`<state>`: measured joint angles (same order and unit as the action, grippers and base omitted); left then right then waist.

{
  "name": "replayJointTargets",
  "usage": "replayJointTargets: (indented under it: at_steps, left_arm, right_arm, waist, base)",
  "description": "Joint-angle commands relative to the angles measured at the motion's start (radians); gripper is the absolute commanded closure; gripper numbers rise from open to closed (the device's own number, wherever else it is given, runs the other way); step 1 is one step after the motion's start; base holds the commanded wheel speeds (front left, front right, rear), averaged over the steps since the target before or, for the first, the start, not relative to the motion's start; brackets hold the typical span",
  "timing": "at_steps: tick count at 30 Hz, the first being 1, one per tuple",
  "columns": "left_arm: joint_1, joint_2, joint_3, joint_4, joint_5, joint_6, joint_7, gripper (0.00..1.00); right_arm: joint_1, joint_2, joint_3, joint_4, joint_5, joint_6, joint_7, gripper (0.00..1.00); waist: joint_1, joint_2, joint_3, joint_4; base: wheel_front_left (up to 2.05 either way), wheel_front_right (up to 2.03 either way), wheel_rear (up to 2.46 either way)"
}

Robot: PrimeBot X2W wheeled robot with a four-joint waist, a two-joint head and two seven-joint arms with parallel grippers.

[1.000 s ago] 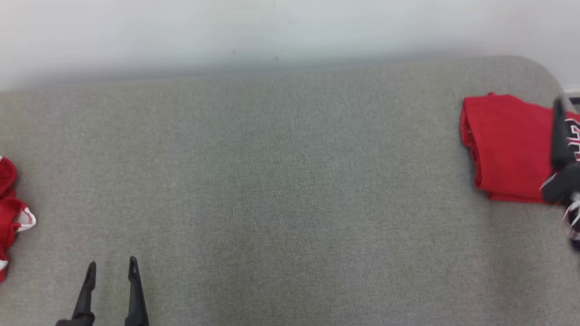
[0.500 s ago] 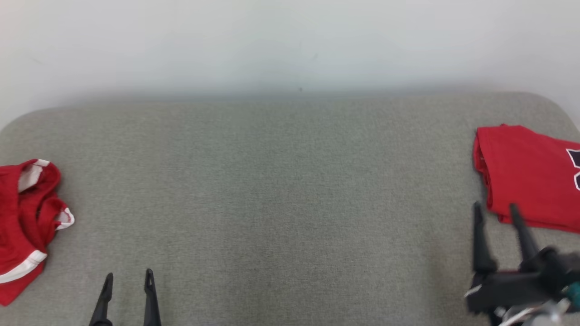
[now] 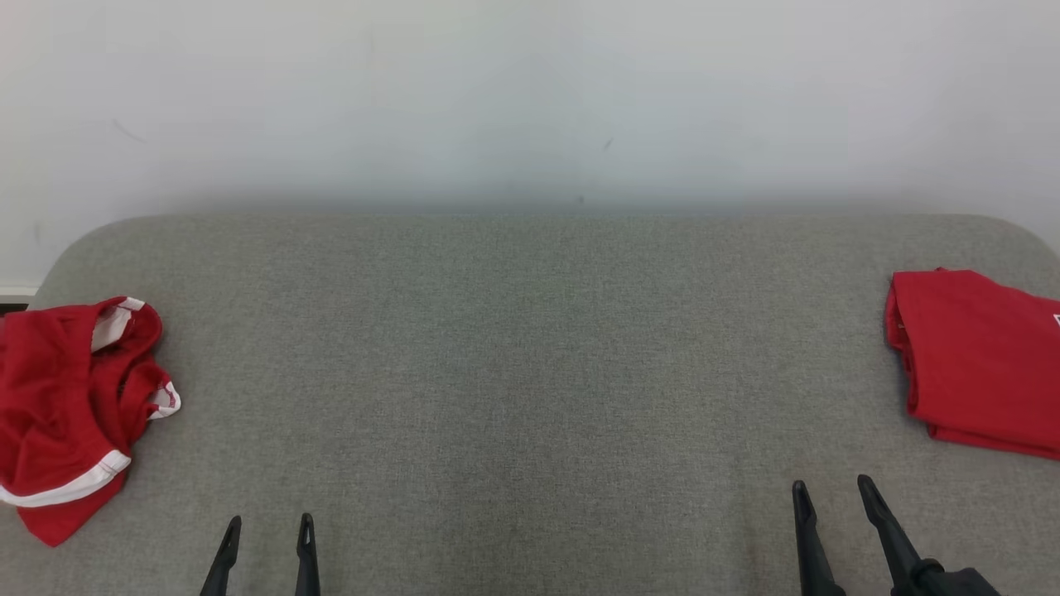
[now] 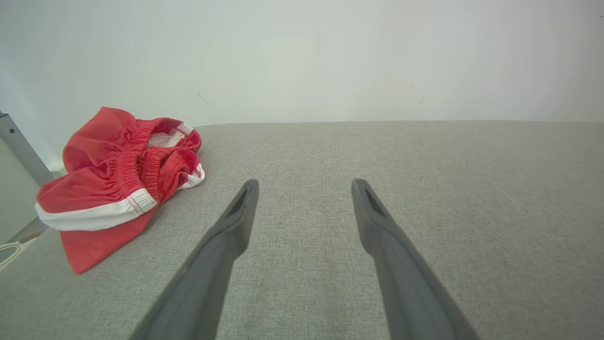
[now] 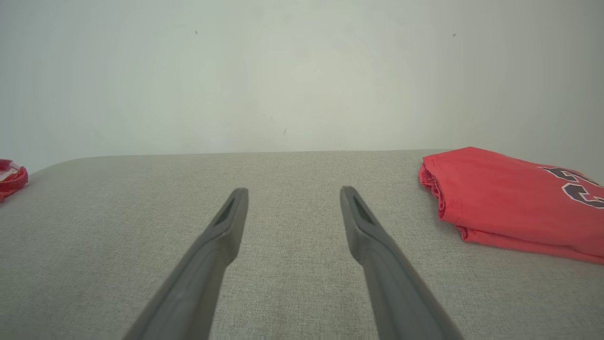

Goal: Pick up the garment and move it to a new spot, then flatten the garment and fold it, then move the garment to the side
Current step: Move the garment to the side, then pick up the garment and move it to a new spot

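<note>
Head view: right hand [image 3: 831,486], spread wide and empty, has drawn back from the folded garment [image 3: 977,360].

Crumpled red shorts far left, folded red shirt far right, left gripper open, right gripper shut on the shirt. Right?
Not quite. The right gripper is open and empty, apart from the folded red shirt; the right wrist view shows its fingers spread over bare grey surface. The rest holds: crumpled red shorts far left, left gripper open.
</note>
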<state>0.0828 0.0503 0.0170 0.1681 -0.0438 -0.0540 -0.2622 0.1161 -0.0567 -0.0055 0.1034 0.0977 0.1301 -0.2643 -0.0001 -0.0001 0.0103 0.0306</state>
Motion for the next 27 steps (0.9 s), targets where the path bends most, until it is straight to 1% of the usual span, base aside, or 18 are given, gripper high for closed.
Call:
replayJointTargets:
  at_steps: [1, 4, 9, 27]
  left_arm:
    - [0.017, 0.000, 0.000, -0.004, 0.005, -0.003, -0.002, 0.00]
    - [0.024, 0.000, -0.004, -0.007, 0.009, -0.005, -0.002, 0.00]
    - [0.036, 0.001, -0.015, -0.016, 0.030, -0.003, -0.002, 0.00]
    - [0.042, 0.000, -0.024, -0.027, 0.007, 0.006, -0.002, 0.00]
  right_arm:
    - [0.011, 0.003, 0.001, -0.010, -0.009, 0.001, -0.001, 0.00]
    - [0.030, 0.006, -0.004, -0.016, -0.014, 0.001, -0.001, 0.00]
    - [0.027, 0.007, -0.005, -0.019, 0.008, 0.001, -0.001, 0.00]
    - [0.031, 0.007, -0.036, -0.006, 0.022, 0.001, -0.001, 0.00]
  waist:
    - [0.0001, 0.0001, -0.003, 0.002]
    - [0.0001, 0.0001, -0.008, 0.002]
    - [0.0001, 0.0001, -0.014, -0.004]
    - [0.0001, 0.0001, -0.022, -0.005]
  base:
    - [0.00, 0.00, 0.00]
    - [0.00, 0.00, 0.00]
    - [0.00, 0.00, 0.00]
    - [0.00, 0.00, 0.00]
